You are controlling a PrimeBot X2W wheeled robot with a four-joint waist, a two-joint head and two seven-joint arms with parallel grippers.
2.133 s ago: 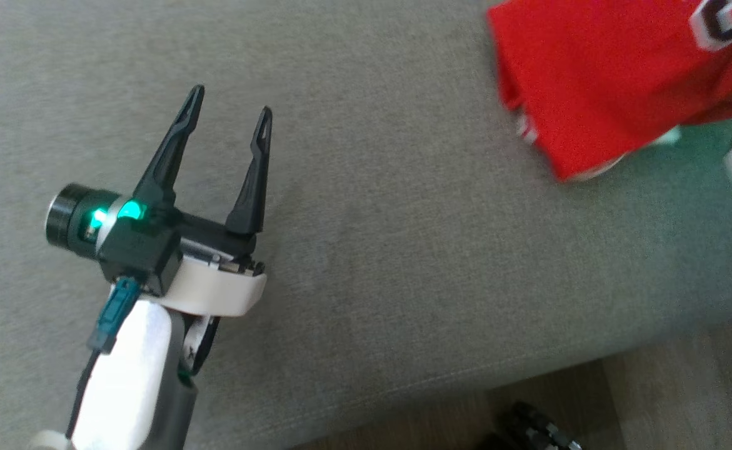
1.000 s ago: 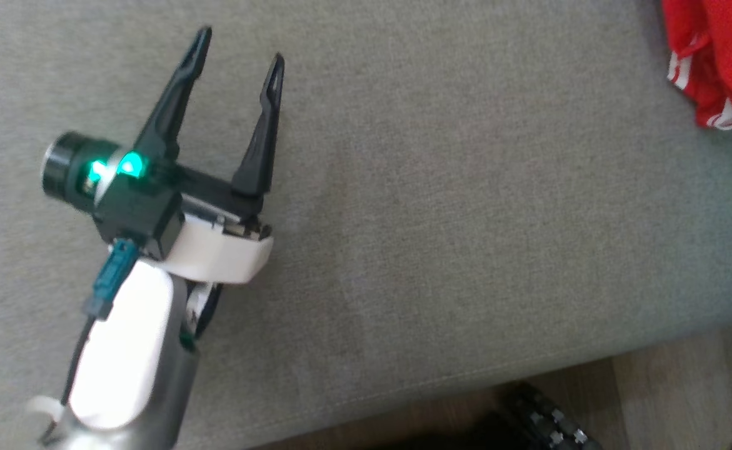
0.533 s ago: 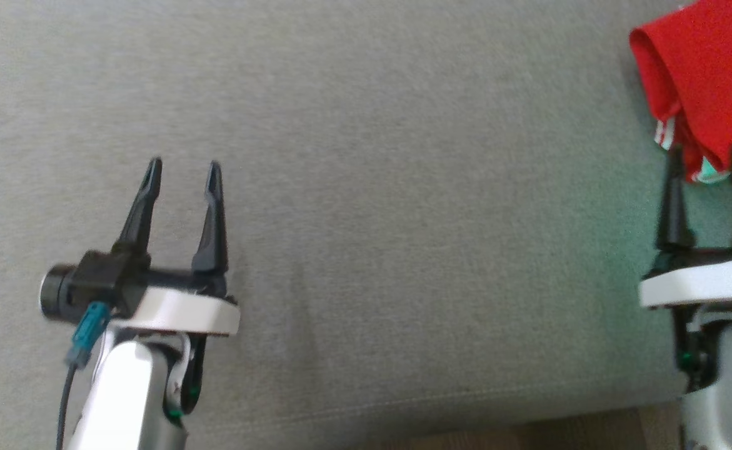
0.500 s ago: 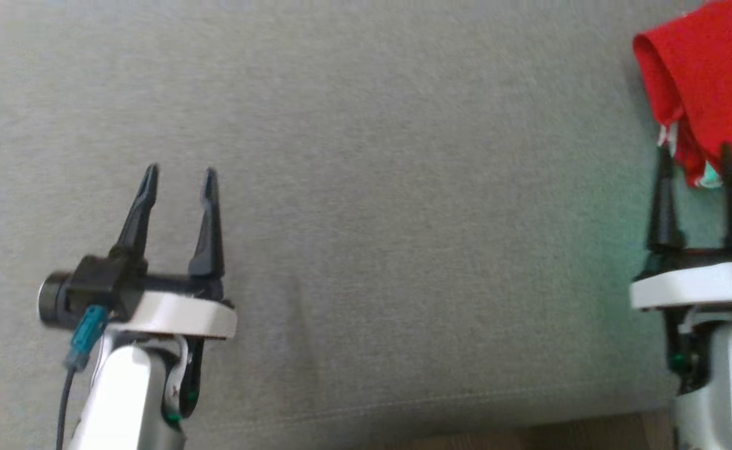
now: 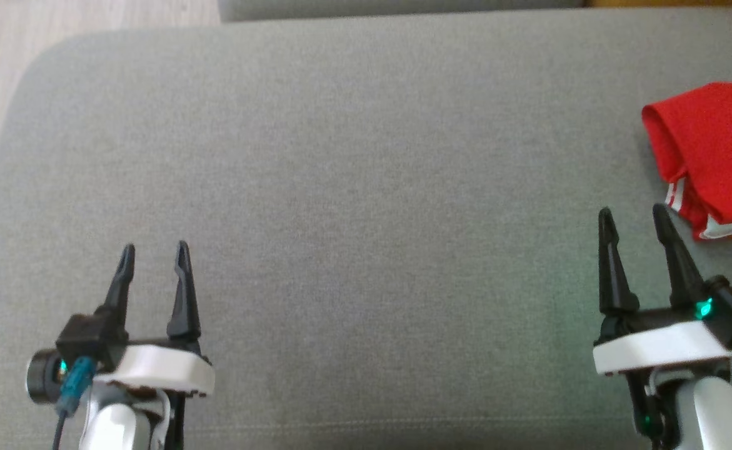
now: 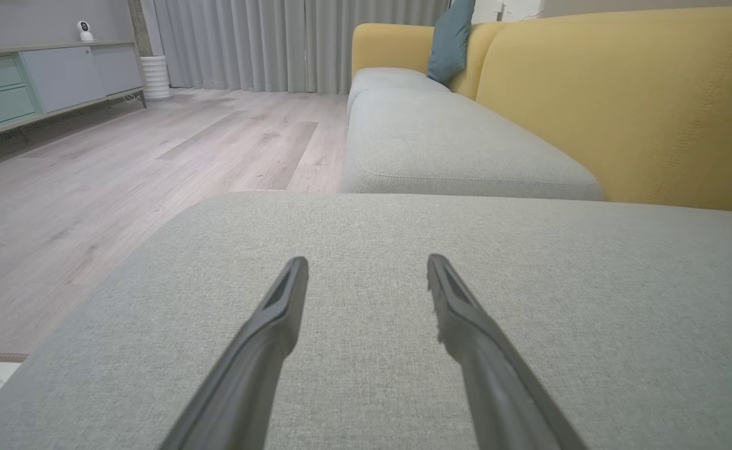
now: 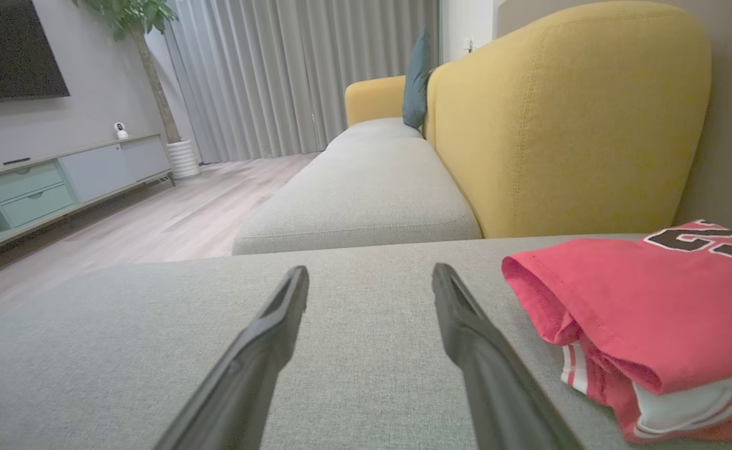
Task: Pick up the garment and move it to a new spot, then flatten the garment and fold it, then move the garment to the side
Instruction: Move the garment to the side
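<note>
Both grippers (image 5: 152,261) (image 5: 632,224) low, fingers spread, forward

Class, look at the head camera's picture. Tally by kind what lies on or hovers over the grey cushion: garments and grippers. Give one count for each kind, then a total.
Garments: 1, the red garment
Grippers: 2, the left gripper and the right gripper, both open and holding nothing
Total: 3

Garment (image 5: 716,150) on cushion (image 5: 366,156), far right; right end effector (image 5: 631,211) beside it; left end effector (image 5: 155,247) far left.
</note>
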